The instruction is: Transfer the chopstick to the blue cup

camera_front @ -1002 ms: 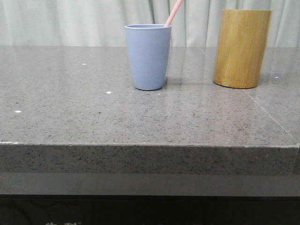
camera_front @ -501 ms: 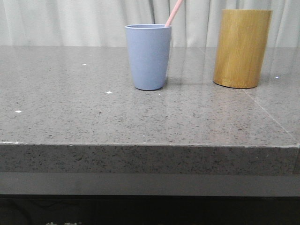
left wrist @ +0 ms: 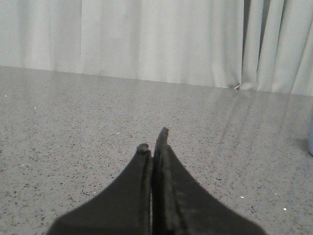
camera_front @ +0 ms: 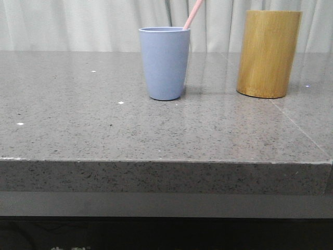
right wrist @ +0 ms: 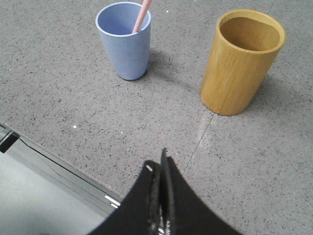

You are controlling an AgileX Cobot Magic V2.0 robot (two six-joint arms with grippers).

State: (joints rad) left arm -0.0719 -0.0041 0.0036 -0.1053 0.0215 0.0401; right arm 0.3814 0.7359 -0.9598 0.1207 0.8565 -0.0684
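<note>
chopstick (camera_front: 192,14): stands tilted inside blue cup (camera_front: 164,62), top leaning toward bamboo cylinder (camera_front: 268,53) | right gripper (right wrist: 159,167): fingers pressed together, empty, well apart from blue cup | left gripper (left wrist: 153,147): fingers pressed together, empty, above table (camera_front: 104,130)

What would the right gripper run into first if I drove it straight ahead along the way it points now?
Most likely the grey stone tabletop: the shut right gripper aims down at bare surface between the blue cup, which holds the chopstick, and the bamboo cup. Depth is unclear, but neither cup sits in that line.
</note>
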